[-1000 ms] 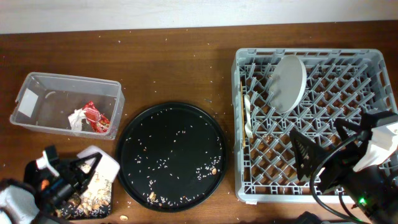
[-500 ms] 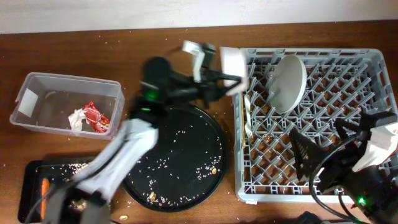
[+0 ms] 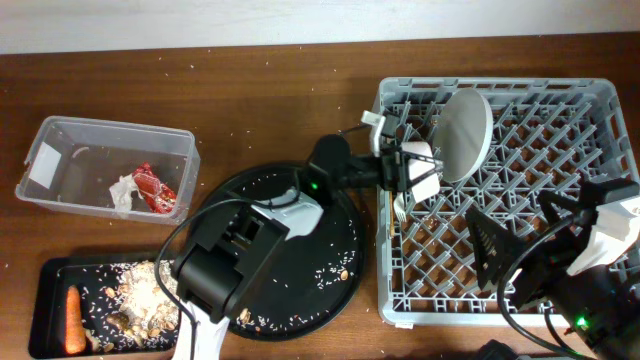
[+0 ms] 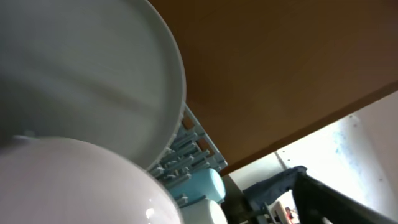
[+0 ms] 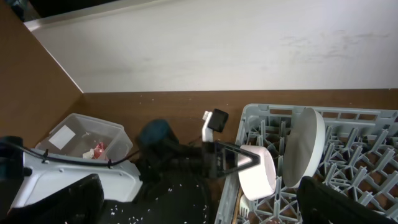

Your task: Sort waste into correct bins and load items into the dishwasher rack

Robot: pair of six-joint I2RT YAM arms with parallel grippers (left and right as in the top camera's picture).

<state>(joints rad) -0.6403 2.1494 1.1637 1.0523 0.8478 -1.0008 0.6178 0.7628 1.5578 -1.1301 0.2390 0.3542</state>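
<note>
Left arm [image 3: 235,250] is chunky black with white shells and a tiny green light [image 3: 311,184]. Right arm [image 3: 600,240] has the same colours, plus looped black cables [image 3: 520,300].

A dark brown wooden table [image 3: 270,100] carries everything, its far edge meeting a pale wall at 12 o'clock. Seen from overhead, a clear plastic tub [image 3: 110,127] sits on the wood at 10 o'clock. A shallow black rectangular tray [image 3: 38,310] lies at 8 o'clock, near the front edge and apart from the tub. A large round black tray [image 3: 352,290] rests just below the middle, toward 6 o'clock. The grey dishwasher rack [image 3: 500,85] fills the 3 o'clock side, just beside the round tray. Small white crumbs [image 3: 338,160] are scattered over the bare wood, mostly around the round tray and toward 11 o'clock.
</note>
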